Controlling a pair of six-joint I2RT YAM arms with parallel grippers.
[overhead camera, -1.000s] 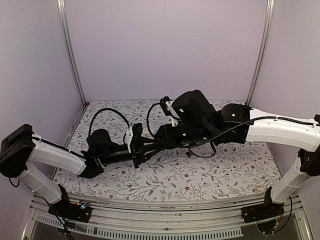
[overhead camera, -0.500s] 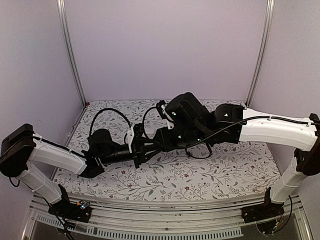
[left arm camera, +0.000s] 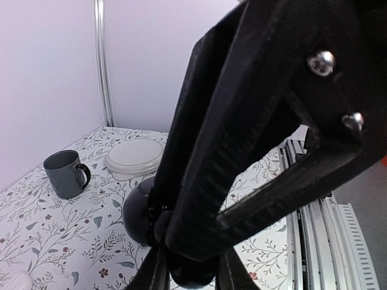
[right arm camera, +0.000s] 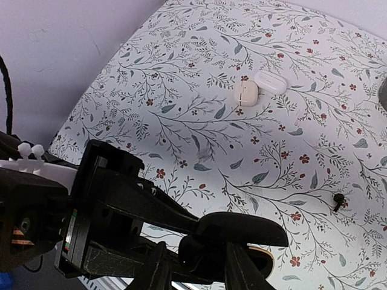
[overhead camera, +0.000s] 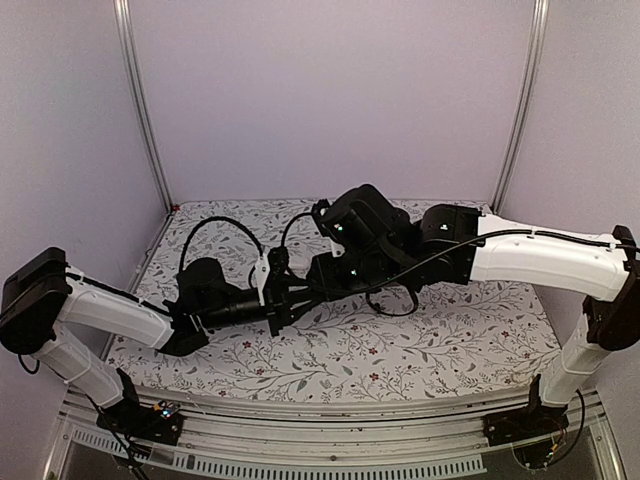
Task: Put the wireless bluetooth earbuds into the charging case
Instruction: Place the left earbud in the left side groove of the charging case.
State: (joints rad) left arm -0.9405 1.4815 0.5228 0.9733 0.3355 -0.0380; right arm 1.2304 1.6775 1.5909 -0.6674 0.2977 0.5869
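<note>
1. The floral worktop [overhead camera: 430,352] carries both arms, which meet midway between its side edges.
2. The left hand [overhead camera: 298,297] is clamped on the black charging case [left arm camera: 136,212].
3. The right hand [right arm camera: 196,266] has its fingers part-spread around that case; whether it grips is unclear.
4. One black earbud [right arm camera: 337,200] lies loose on the worktop, apart from the case.

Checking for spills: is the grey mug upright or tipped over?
Upright: the grey mug stands on its base, rim facing up, handle out to the side.
</note>
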